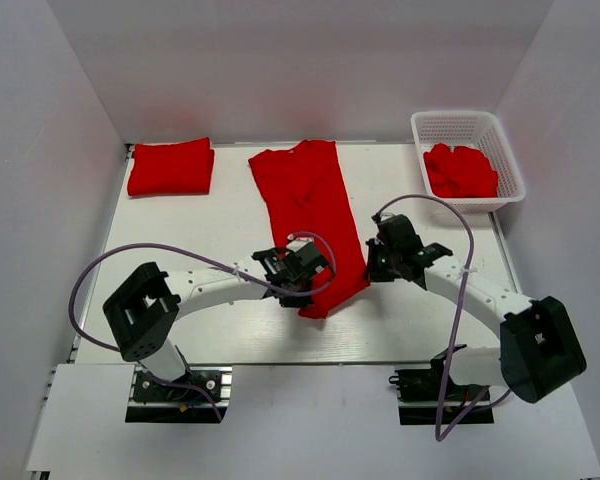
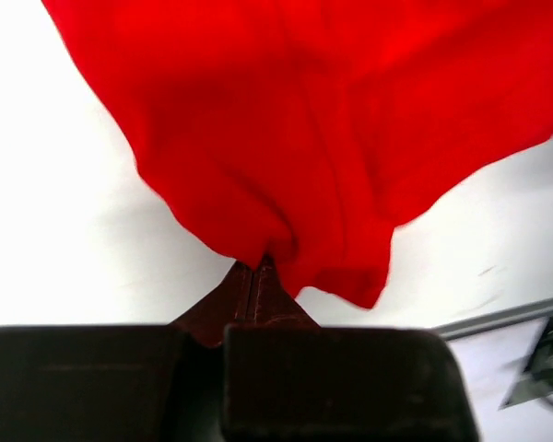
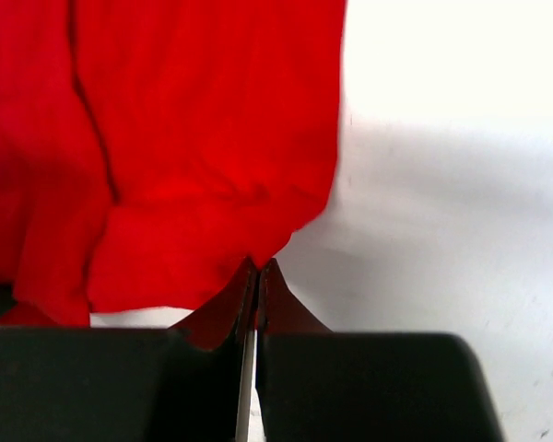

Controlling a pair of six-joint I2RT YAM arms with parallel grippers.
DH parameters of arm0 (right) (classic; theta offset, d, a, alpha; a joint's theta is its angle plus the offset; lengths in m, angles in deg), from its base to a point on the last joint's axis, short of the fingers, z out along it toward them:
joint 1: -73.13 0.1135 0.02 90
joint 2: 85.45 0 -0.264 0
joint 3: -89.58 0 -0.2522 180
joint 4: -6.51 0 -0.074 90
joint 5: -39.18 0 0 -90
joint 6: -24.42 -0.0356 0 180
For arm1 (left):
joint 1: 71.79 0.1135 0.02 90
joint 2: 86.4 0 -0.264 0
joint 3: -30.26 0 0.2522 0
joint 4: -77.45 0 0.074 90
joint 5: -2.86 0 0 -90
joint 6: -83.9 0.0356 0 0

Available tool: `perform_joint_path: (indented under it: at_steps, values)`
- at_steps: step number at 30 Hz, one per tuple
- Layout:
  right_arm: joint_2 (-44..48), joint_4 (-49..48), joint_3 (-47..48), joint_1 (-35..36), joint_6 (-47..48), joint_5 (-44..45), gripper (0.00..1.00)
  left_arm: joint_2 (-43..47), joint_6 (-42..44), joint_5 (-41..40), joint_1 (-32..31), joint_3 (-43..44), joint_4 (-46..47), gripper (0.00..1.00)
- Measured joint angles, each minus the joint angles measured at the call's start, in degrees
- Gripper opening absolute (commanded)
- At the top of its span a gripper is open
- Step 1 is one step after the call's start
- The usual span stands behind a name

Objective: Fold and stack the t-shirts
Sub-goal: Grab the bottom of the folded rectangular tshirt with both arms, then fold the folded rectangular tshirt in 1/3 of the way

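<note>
Two jaws pinch one t-shirt (image 1: 305, 195) — one basket (image 1: 460, 124) beyond.

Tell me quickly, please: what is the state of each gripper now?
Left gripper: closed, pinching the near edge of the middle t-shirt.
Right gripper: closed, pinching the same t-shirt's near edge.

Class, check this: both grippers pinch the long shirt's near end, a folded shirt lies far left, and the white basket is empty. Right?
No: the top external view shows the white basket holding crumpled red cloth. The left gripper and right gripper do pinch the long shirt; the folded shirt lies far left.
</note>
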Motion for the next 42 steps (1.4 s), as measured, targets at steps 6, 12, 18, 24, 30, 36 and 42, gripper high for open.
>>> perform_joint_path:
  at_steps: [6,12,18,24,30,36,42]
  values:
    - [-5.9,-0.9,7.1,0.0,0.8,2.5,0.0,-0.2,1.9,-1.4,5.9,4.2,-0.1,0.0]
    - [-12.1,-1.3,13.5,-0.3,1.0,3.8,0.0,-3.3,6.6,-2.6,11.3,10.6,-0.5,0.0]
    - [-18.2,-1.4,20.5,-0.5,1.4,5.4,0.0,-11.5,11.2,-3.5,14.8,18.7,-0.8,0.0]
    - [-24.4,-0.8,29.5,-1.4,2.7,6.5,0.0,-12.2,13.7,-4.4,19.4,20.0,-1.5,0.0]
    - [-30.3,-0.1,37.7,-3.0,4.3,7.0,0.0,-12.6,16.4,-4.0,23.1,23.8,-0.3,0.0]
    - [-36.0,0.2,44.3,-4.4,5.6,6.6,0.0,-17.2,18.4,-2.7,25.2,27.9,1.1,0.0]
    - [-39.9,0.7,48.8,-5.1,7.0,6.0,0.0,-19.9,18.9,-1.7,27.4,28.9,1.4,0.0]
